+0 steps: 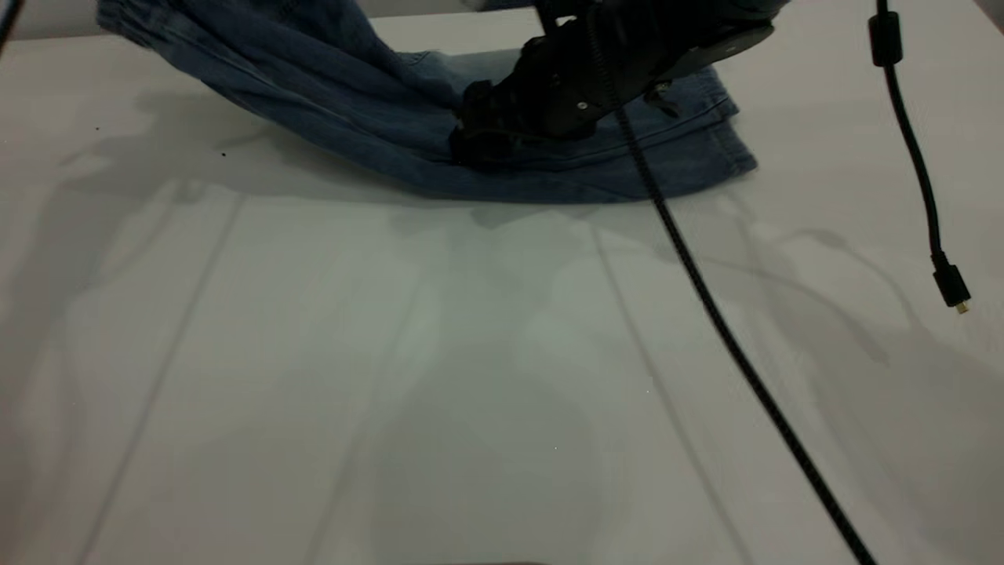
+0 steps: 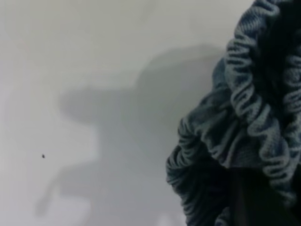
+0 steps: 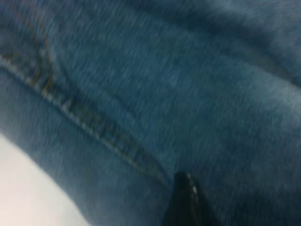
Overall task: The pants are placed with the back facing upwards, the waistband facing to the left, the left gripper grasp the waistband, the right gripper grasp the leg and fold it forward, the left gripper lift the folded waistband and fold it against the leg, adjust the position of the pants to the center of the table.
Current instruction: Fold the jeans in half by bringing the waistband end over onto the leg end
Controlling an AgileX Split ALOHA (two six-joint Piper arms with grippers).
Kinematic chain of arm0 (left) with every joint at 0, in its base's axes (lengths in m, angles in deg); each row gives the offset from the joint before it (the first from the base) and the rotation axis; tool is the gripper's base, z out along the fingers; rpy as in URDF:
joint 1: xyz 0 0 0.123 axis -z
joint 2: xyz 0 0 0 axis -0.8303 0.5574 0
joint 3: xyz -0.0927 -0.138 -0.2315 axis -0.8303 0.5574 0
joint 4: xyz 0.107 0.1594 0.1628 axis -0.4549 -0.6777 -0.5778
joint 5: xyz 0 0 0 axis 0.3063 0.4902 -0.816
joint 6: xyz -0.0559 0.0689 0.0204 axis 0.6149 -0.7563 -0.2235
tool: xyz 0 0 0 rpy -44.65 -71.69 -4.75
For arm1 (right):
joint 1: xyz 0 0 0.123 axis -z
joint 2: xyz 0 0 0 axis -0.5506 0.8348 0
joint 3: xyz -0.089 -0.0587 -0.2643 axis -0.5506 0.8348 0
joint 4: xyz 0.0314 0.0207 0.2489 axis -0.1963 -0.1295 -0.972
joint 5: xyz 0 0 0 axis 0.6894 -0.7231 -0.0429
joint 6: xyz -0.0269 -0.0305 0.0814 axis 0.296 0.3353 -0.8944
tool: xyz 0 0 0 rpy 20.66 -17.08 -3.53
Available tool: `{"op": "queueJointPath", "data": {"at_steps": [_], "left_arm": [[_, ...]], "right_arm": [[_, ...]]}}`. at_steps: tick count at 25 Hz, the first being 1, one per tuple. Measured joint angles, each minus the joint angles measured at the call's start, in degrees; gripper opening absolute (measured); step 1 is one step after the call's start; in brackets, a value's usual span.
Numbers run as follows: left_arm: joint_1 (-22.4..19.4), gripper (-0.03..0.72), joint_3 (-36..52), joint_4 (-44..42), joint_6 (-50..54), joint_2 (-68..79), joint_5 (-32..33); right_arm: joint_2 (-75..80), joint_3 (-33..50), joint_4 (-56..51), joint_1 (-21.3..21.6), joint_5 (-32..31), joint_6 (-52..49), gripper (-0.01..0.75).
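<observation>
White-grey and smooth, the wide table (image 1: 471, 377) fills the exterior view, crossed by faint lines and soft shadows. On its far part lie the small blue denim pants (image 1: 392, 133): the end toward the view's right rests flat on the table, showing a stitched hem (image 1: 725, 118), while the end toward the view's left rises off the table and runs out past the upper edge. On top of the flat part sits a black blocky gripper (image 1: 502, 129), the right gripper, pressing down on the denim; whether its jaws are spread or pressed together cannot be told. A thin black braided cable (image 1: 706, 298) runs from above the pants across the table to the lower right, and a second black cable with a small plug (image 1: 951, 286) hangs at the right.

The left wrist view shows the gathered, puckered waistband (image 2: 254, 117) bunched and lifted above the table (image 2: 70, 70), its shadow below. The left gripper itself is partly covered by the cloth, its jaws nearly closed on it.

The right wrist view shows denim close up with an orange-stitched seam (image 3: 94, 136), one black fingertip (image 3: 186, 202) resting against it, and a corner of the table (image 3: 23, 197).
</observation>
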Motion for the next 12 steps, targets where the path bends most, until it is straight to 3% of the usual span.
{"op": "queueJointPath", "data": {"at_steps": [6,12], "left_arm": [[1.0,0.092,-3.2,-0.4,-0.2,-1.7,1.9],[4.5,0.092,-6.2,-0.6,-0.4,-1.7,3.3]], "right_arm": [[0.1,-0.3,4.2,-5.0,-4.7,-4.9,0.490],[-2.8,-0.1,12.6,-6.0,-9.4,-12.9,0.490]]}}
